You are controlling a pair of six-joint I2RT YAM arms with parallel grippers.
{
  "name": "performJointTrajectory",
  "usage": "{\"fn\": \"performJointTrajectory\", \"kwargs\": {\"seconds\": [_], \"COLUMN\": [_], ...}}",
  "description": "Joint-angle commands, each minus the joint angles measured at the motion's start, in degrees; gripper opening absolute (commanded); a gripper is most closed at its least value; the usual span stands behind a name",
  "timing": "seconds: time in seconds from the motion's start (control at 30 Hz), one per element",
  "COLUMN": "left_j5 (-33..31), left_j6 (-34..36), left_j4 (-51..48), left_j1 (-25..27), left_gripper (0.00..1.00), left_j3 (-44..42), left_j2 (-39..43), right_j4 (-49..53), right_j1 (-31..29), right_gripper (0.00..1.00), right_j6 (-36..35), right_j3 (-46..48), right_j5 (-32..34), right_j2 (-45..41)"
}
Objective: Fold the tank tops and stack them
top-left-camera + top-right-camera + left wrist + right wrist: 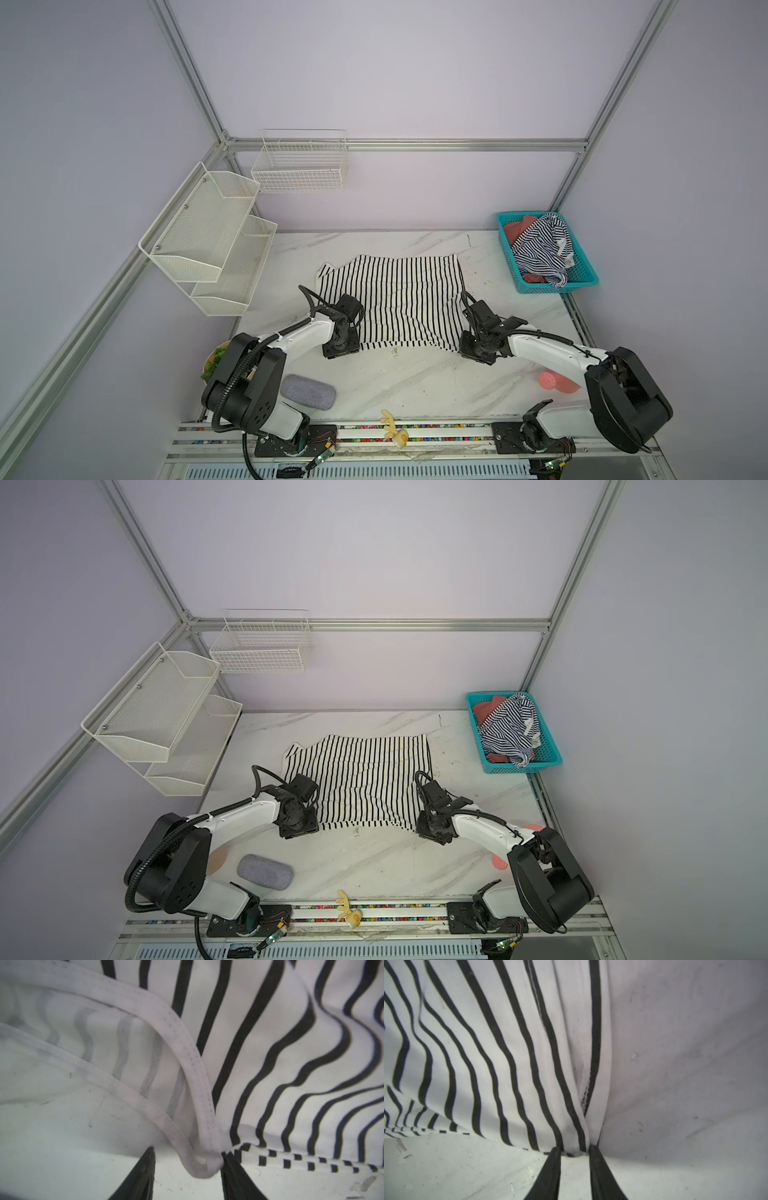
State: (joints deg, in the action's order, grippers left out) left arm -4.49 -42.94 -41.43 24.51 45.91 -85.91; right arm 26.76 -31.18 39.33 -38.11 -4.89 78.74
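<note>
Lifting from here could go unevenly, I judge, because the two grips are not alike. The right hand (574, 1148) is clenched on a gathered pinch of the white tank top (399, 299) at its near right corner. The left hand (187, 1151) is not yet clamped, and its fingers stand either side of the looped white trim (187, 1047) at the near left corner, with a gap on one side. If that thin trim slips out, or only one layer is caught, the left side would drop and the fold would skew or bunch. This top lies spread on the counter (415, 386) between the arms. The navy tank top (540, 249) sits crumpled in the teal basket (582, 282) at the far right, over some reddish cloth (515, 232), well apart. No brand or writing can be read anywhere, and a small pale scrap (394, 351) on the counter just beside the hem is too small to make out.
</note>
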Motion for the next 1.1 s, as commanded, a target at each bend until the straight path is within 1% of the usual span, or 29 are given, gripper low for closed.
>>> {"fn": "performJointTrajectory", "kwargs": {"seconds": [0.0, 0.07, 0.17, 0.2, 0.27, 0.37, 0.47, 0.6, 0.7, 0.8, 0.87, 0.9, 1.07], "left_j5": [-0.61, -0.37, 0.24, 0.44, 0.70, 0.97, 0.89, 0.41, -0.72, -0.36, -0.23, -0.32, -0.61], "left_j6": [-0.40, -0.40, -0.44, -0.39, -0.31, -0.65, -0.92, -0.75, -0.42, 0.37, 0.57, 0.57, 0.57], "left_j4": [1.18, 1.18, 1.02, 0.90, 0.18, -0.92, -2.30, -3.48, -3.40, -3.49, -3.07, -2.76, -1.06], "left_j1": [-0.21, -0.26, -0.31, -0.30, -0.31, -0.26, -0.25, -0.27, -0.27, -0.34, -0.34, -0.37, -0.56], "left_gripper": [0.47, 0.45, 0.44, 0.45, 0.50, 0.55, 0.56, 0.57, 0.57, 0.57, 0.56, 0.56, 0.56], "left_j3": [1.82, 1.81, 1.95, 1.91, 1.99, 2.12, 3.34, 5.86, 7.27, 8.69, 9.02, 9.02, 9.15], "left_j2": [-0.75, -0.60, -0.08, 0.25, 1.14, 3.67, 7.54, 9.42, 8.61, 6.10, 5.41, 3.34, 1.86], "right_j4": [-0.48, -0.33, 0.04, 0.13, 0.13, -0.12, -0.40, -0.44, -0.48, -0.58, -0.66, -0.66, -0.79], "right_j1": [-0.20, -0.20, -0.20, -0.20, -0.24, -0.25, -0.20, -0.20, -0.20, -0.23, -0.20, -0.20, -0.26], "right_gripper": [0.21, 0.16, 0.06, 0.03, 0.00, 0.00, 0.00, 0.00, 0.00, 0.00, 0.00, 0.00, 0.00], "right_j6": [0.29, 0.21, 0.18, 0.20, 0.14, 0.26, 0.35, 0.22, 0.15, 0.04, 0.03, 0.02, -0.02], "right_j3": [1.26, 1.37, 1.37, 1.46, 1.54, 1.89, 2.20, 2.24, 2.25, 2.16, 2.07, 2.05, 2.01], "right_j5": [1.01, 1.15, 1.54, 1.63, 1.59, 1.61, 1.37, 1.26, 1.28, 1.24, 1.34, 1.35, 1.36], "right_j2": [1.04, 0.94, 0.77, 0.67, 0.55, 0.25, 0.27, 0.27, 0.27, 0.27, 0.27, 0.27, 0.22]}}
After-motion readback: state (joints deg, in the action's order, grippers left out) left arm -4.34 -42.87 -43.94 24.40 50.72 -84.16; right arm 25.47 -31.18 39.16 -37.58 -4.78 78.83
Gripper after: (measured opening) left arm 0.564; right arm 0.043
